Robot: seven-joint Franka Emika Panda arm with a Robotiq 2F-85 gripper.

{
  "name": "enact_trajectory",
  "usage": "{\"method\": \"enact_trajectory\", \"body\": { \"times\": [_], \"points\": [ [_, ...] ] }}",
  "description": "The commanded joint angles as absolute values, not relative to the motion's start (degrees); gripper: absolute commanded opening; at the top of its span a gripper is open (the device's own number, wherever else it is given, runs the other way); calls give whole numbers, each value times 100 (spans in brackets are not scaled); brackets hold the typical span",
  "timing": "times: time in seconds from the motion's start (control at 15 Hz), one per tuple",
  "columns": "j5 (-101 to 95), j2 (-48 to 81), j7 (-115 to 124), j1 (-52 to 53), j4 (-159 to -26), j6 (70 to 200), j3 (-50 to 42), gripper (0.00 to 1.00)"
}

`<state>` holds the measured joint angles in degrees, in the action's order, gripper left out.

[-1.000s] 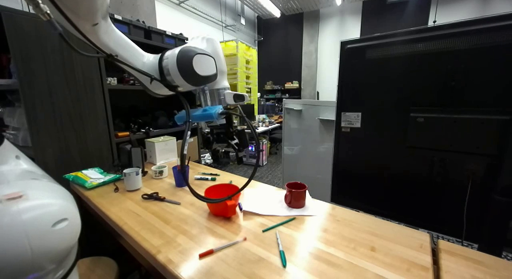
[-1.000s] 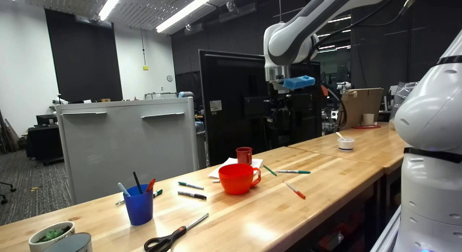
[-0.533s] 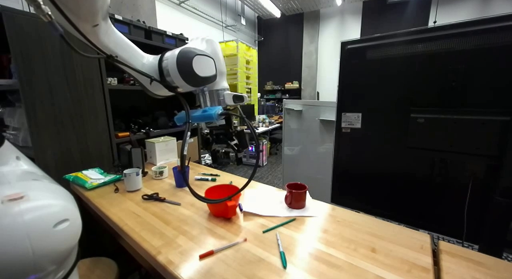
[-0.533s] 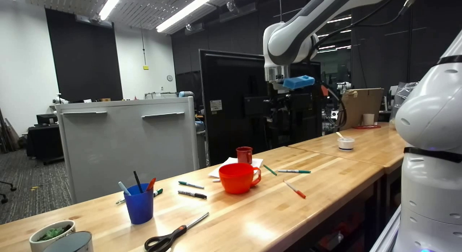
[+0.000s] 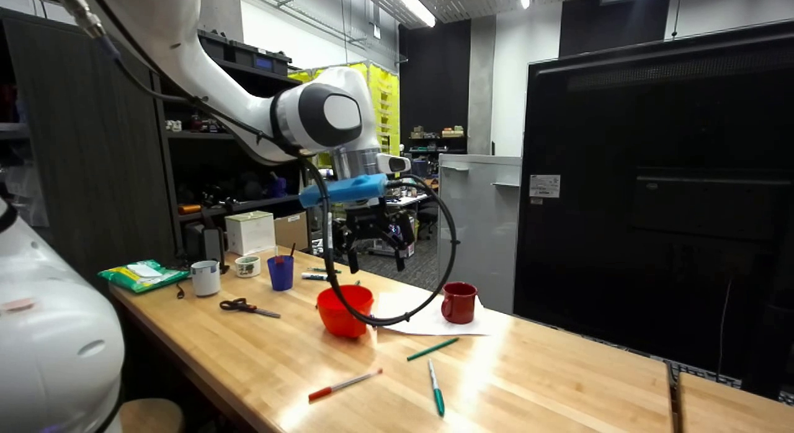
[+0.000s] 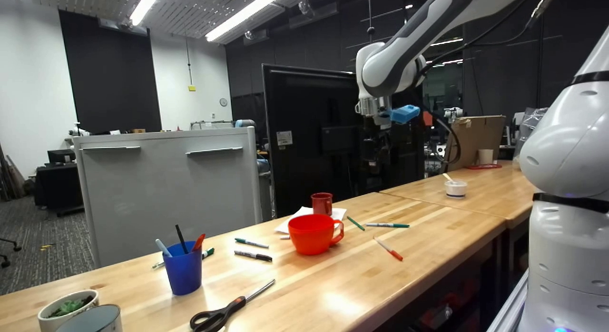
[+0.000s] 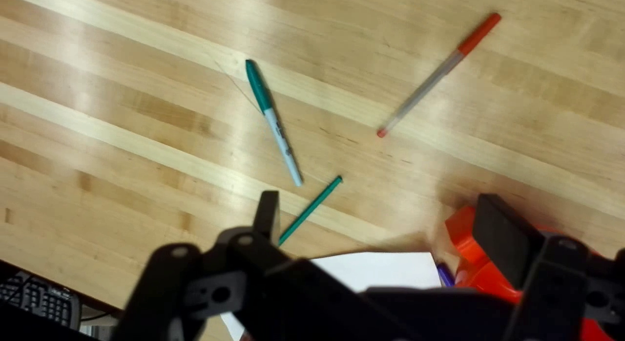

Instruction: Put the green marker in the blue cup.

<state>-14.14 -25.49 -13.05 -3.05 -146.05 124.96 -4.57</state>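
Observation:
The slim green marker lies on the table in both exterior views [image 5: 433, 348] [image 6: 355, 223]. In the wrist view the green marker [image 7: 311, 210] shows between the fingers, near the left one, which hides its lower end. The dark blue cup stands upright toward the far end of the table [image 5: 281, 273] and at the near left of an exterior view [image 6: 183, 274]; several pens stick out of it. It is out of the wrist view. My gripper [image 5: 377, 262] is open and empty, high above the table, fingers down; it also shows in the wrist view [image 7: 381, 204].
A red bowl with a handle [image 6: 311, 234] and a dark red mug [image 5: 459, 303] on white paper stand near the green marker. A green-capped white marker [image 7: 274, 123] and a red pen [image 7: 439, 74] lie close by. Scissors [image 6: 233, 309] lie by the blue cup.
The arm has moved right in both exterior views and somewhat lower, with the gripper's fingers now showing more clearly, pointing down. The objects on the table have not moved.

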Motion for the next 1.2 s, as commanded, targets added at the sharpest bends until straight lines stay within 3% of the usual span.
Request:
{"method": "enact_trajectory", "body": {
  "times": [0.0,0.27,0.8,1.13],
  "points": [
    [-2239,-2253,-1686,-552,-14633,12805,-532,100],
    [-3086,-1976,-1173,-903,-14553,13182,-556,100],
    [-2946,-1974,-1286,-870,-14571,13141,-581,100],
    [-2506,-1219,-1668,-798,-14399,13346,-790,100]
  ]
}}
